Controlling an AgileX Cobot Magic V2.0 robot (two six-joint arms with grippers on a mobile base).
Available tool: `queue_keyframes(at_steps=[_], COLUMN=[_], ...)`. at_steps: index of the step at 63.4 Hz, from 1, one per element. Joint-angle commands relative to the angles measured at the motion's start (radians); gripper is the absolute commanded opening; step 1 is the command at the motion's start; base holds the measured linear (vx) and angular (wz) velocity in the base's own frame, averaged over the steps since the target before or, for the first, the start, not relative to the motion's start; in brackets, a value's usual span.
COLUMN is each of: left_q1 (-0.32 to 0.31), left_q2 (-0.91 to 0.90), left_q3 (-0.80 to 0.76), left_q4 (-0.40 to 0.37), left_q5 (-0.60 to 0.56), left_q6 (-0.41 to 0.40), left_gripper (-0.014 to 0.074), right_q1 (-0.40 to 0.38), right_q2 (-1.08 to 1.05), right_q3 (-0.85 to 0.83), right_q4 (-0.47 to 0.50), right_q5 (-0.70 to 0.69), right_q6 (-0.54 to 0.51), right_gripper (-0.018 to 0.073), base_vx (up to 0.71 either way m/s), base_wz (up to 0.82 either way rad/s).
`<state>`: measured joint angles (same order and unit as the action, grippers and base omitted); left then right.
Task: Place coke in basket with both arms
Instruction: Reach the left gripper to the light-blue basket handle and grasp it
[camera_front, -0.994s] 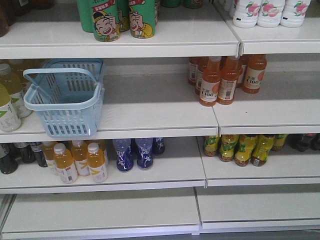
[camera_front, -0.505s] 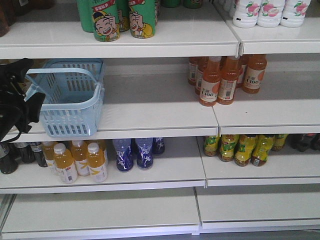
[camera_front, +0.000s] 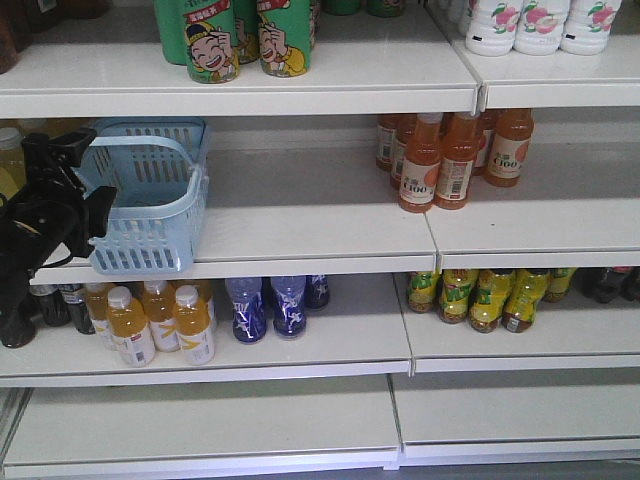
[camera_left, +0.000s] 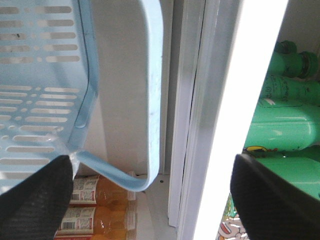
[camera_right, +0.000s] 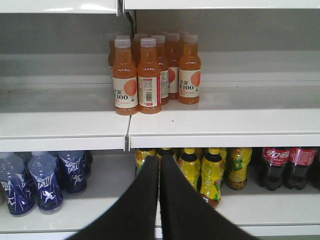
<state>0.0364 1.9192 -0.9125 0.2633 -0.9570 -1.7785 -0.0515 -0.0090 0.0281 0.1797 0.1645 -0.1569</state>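
The light blue basket (camera_front: 150, 205) stands at the left of the middle shelf with its hoop handle (camera_front: 140, 147) raised. My left gripper (camera_front: 92, 178) is at the basket's left end, turned on its side. In the left wrist view this gripper (camera_left: 150, 200) is open, its two black fingertips (camera_left: 35, 200) far apart. The handle's corner (camera_left: 152, 125) shows between and a little ahead of them, touching neither. My right gripper (camera_right: 159, 161) is shut with nothing in it, level with the lower shelf and facing yellow bottles. The coke is to the right of these.
Orange drink bottles (camera_front: 440, 160) stand at the right of the middle shelf. Green cans (camera_front: 235, 35) are on the shelf above the basket. Below are yellow-orange bottles (camera_front: 160, 320), blue bottles (camera_front: 270, 305) and dark cola bottles with red labels (camera_right: 282, 165). A shelf edge (camera_left: 240, 100) runs close past the left gripper.
My left arm has come in from the left edge and moved right and down to the basket's handle. The basket has stayed in place.
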Motion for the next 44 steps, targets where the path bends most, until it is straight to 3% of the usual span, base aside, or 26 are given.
queue_keyframes(at_steps=[1, 44], left_q1=[-0.004, -0.004], left_q2=[-0.023, 0.113], left_q3=[-0.056, -0.242], left_q4=[-0.016, -0.067], left_q5=[-0.076, -0.039], left_q6=[-0.012, -0.005], left_gripper=[0.0594, 0.0593], right_q1=[0.002, 0.002], right_q2=[-0.018, -0.018], right_q3=[0.015, 0.015], right_q4=[0.0, 0.0], right_q5=[-0.071, -0.071], right_q6=[-0.007, -0.007], right_gripper=[-0.0005, -0.0005], base_vx=[0.0, 0.0], base_wz=[0.0, 0.0])
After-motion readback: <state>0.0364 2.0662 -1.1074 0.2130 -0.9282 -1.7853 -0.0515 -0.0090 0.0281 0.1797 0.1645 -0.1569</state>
